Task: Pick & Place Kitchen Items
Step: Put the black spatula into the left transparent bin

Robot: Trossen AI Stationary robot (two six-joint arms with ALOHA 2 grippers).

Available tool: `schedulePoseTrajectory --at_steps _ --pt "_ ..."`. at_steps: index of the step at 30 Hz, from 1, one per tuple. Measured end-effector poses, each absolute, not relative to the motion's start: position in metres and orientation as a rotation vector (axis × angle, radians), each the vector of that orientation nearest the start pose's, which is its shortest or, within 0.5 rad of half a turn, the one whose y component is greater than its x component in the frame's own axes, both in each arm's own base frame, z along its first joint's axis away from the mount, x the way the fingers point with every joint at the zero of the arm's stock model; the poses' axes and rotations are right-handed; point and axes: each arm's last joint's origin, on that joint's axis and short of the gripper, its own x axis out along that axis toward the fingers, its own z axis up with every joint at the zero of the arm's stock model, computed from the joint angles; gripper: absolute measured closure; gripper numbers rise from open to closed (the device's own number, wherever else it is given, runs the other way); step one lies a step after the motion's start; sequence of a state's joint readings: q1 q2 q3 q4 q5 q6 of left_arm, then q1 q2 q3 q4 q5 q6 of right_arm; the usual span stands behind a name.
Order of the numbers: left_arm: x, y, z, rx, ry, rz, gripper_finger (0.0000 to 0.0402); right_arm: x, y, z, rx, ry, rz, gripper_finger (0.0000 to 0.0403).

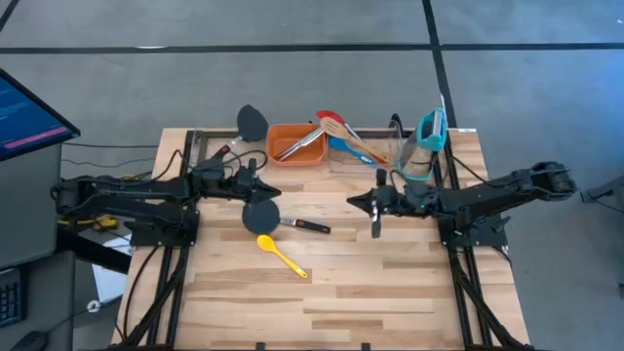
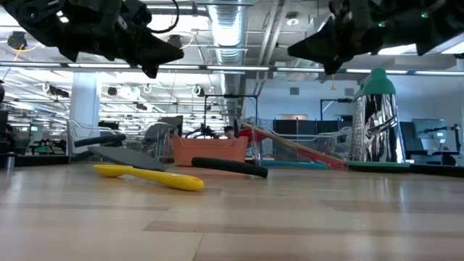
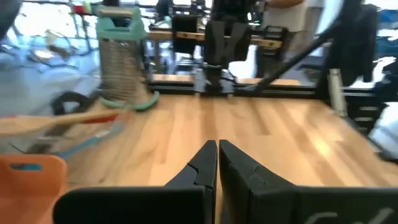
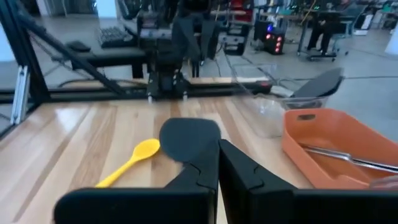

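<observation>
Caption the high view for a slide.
Both shut pincers, left and right, hover above the table with yellow spoon and black spatula.

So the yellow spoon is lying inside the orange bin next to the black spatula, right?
Not quite. The yellow spoon lies on the bare wooden table, not inside the orange bin. It is indeed next to the black spatula. The high view shows this.
</observation>
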State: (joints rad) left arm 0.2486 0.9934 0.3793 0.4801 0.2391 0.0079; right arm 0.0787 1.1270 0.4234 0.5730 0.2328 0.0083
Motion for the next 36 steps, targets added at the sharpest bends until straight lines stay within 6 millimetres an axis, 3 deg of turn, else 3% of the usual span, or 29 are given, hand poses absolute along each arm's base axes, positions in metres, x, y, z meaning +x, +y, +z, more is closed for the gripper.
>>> schedulePoseTrajectory --at_steps 5,11,19,22,29,36 --pt "0.22 0.029 0.227 0.051 0.138 -0.046 0.0399 0.214 0.01 0.216 -0.011 0.123 -0.155 0.04" --pt "0.254 0.016 0.22 0.129 0.231 -0.04 0.0399 0.205 0.009 0.216 -0.056 0.174 -0.179 0.0402" --pt "0.297 0.021 0.183 0.191 0.553 -0.033 0.0399 0.193 0.015 0.228 -0.117 0.139 -0.14 0.0402" --pt "0.299 0.021 0.171 0.208 0.636 -0.05 0.0399 0.189 0.017 0.229 -0.133 0.147 -0.126 0.0402" --pt "0.286 0.022 0.157 0.185 0.892 -0.081 0.0399 0.175 0.018 0.228 -0.154 0.122 -0.112 0.0403" --pt "0.285 0.021 0.157 0.183 0.899 -0.086 0.0398 0.158 0.015 0.221 -0.102 0.054 -0.118 0.0403"
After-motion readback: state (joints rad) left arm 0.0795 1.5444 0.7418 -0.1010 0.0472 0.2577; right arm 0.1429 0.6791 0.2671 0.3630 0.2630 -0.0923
